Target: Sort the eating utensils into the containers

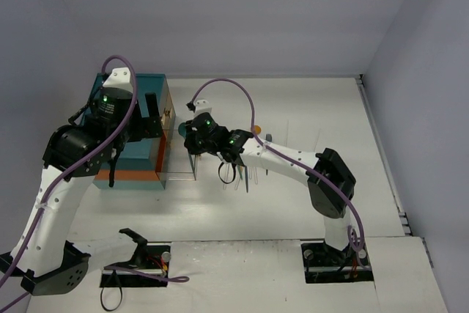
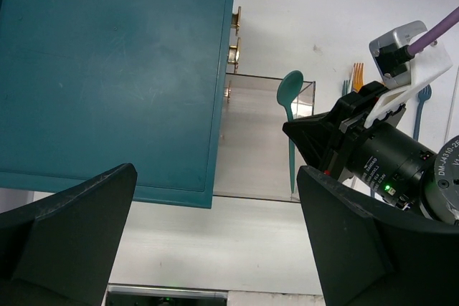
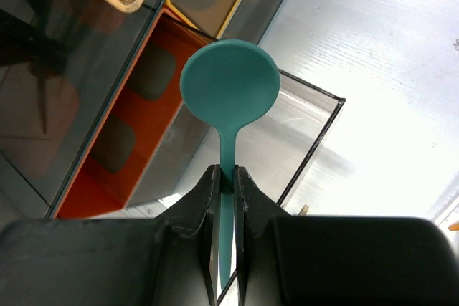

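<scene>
A teal spoon (image 3: 229, 84) stands pinched by its handle in my right gripper (image 3: 227, 180), which is shut on it. The spoon (image 2: 290, 102) hangs over the pulled-out clear drawer (image 2: 258, 141) of the teal chest (image 1: 128, 137), its bowl towards the back of the table. My left gripper (image 2: 215, 249) is wide open and empty, hovering above the chest's near corner and the table; in the top view this left gripper (image 1: 155, 121) is over the chest's right side. More utensils lie on the table beyond: an orange fork (image 2: 356, 77), a blue fork (image 2: 423, 102), and several (image 1: 245, 174) under the right arm.
Small gold handles (image 2: 233, 34) line the chest's front above the open drawer. An orange band (image 3: 107, 148) shows along the chest's lower part. The right arm (image 1: 293, 163) reaches across the table's middle towards the chest.
</scene>
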